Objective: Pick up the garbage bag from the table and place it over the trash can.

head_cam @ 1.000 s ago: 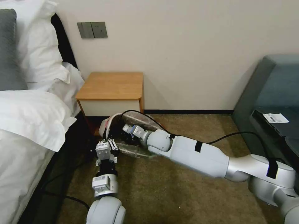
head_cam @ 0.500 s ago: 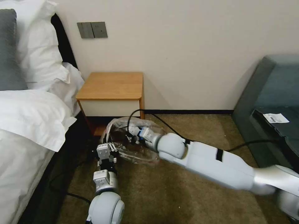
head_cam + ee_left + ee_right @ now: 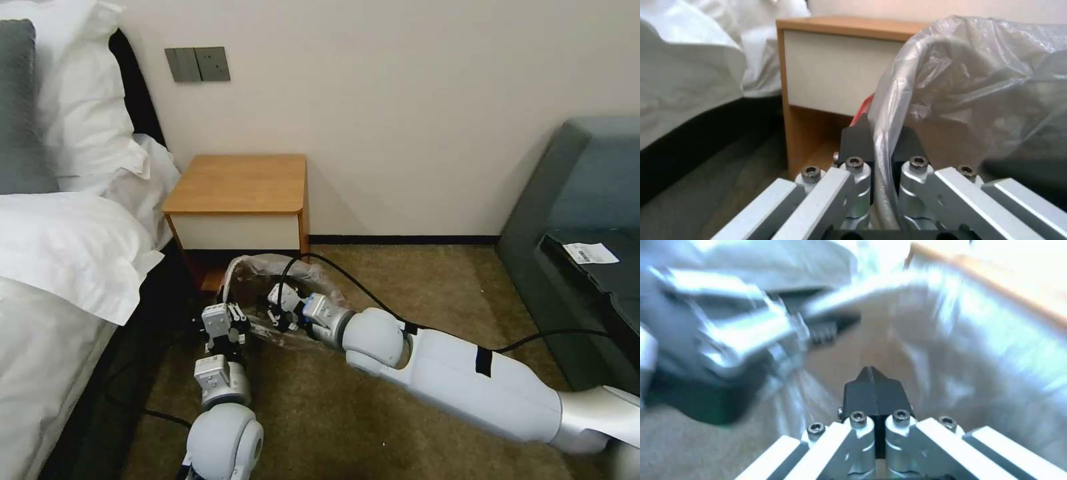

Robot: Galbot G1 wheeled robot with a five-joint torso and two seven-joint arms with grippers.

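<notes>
On the carpet in front of the nightstand (image 3: 235, 183), the garbage bag (image 3: 303, 272) drapes over the trash can (image 3: 925, 140), my left hand (image 3: 882, 141) pinching bag and rim, my right hand (image 3: 273, 310) closed empty inside it.

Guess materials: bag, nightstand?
Bag: thin clear plastic film, likely polyethylene; wrinkled, glossy, see-through. Nightstand: looks like light wood or wood-look laminate, matte, with a smooth white drawer front; which of the two is unclear.
</notes>
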